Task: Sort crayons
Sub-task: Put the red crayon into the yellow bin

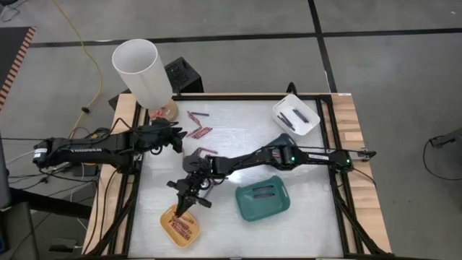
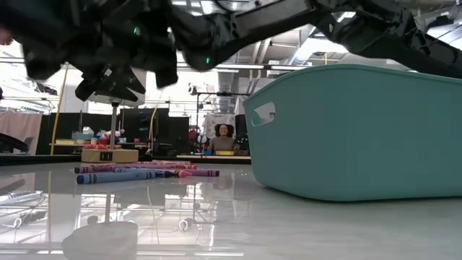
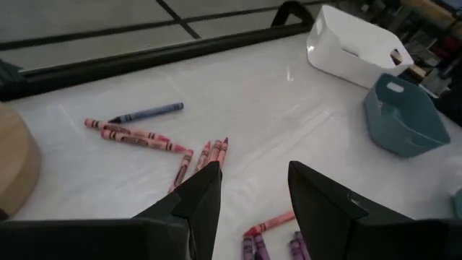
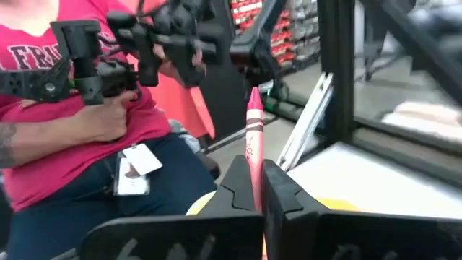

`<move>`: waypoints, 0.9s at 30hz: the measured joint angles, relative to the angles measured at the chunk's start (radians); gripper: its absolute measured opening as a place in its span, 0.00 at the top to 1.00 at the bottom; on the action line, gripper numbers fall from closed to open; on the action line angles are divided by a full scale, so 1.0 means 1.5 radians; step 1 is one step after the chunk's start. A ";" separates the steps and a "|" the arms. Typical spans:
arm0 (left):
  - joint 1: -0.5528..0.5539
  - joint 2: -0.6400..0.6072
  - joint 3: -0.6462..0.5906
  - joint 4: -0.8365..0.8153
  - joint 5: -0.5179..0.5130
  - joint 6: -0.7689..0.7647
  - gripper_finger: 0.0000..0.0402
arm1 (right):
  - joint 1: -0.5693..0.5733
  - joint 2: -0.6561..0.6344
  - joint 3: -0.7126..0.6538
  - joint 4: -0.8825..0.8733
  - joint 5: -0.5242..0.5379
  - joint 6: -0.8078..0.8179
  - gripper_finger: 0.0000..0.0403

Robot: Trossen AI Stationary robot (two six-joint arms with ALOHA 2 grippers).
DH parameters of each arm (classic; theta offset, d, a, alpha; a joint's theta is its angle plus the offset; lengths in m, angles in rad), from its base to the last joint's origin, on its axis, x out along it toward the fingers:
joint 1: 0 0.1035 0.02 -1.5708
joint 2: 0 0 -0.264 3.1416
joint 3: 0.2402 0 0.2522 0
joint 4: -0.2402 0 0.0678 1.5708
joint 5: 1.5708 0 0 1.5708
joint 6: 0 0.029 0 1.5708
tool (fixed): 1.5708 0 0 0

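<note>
Right wrist view: right gripper (image 4: 258,189) jaws pinch a pink crayon (image 4: 253,141) that stands upright between the fingers, its tip well clear above them. From overhead, this gripper (image 1: 185,203) hangs over the yellow tray (image 1: 170,228) at the table's near left, where several reddish crayons (image 1: 182,228) already lie. Left gripper (image 3: 253,202) has its jaws spread, nothing between them, above loose crayons (image 3: 137,134) scattered on the white tabletop (image 1: 238,137): pink ones, red ones, one blue. Teal tray (image 1: 263,200) sits just right of the yellow tray; white tray (image 1: 296,115) at the far right corner. A person in a red shirt (image 4: 65,108) sits beyond the table.
</note>
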 joint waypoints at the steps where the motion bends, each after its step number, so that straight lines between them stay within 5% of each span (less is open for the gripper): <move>1: 0.003 -0.004 0.000 -0.002 0.005 0.000 0.62 | -0.001 0.008 -0.001 0.005 -0.001 0.012 0.99; 27: 0.016 -0.026 0.000 0.002 0.007 0.017 0.62 | 0.008 0.021 0.000 -0.028 0.114 0.041 0.99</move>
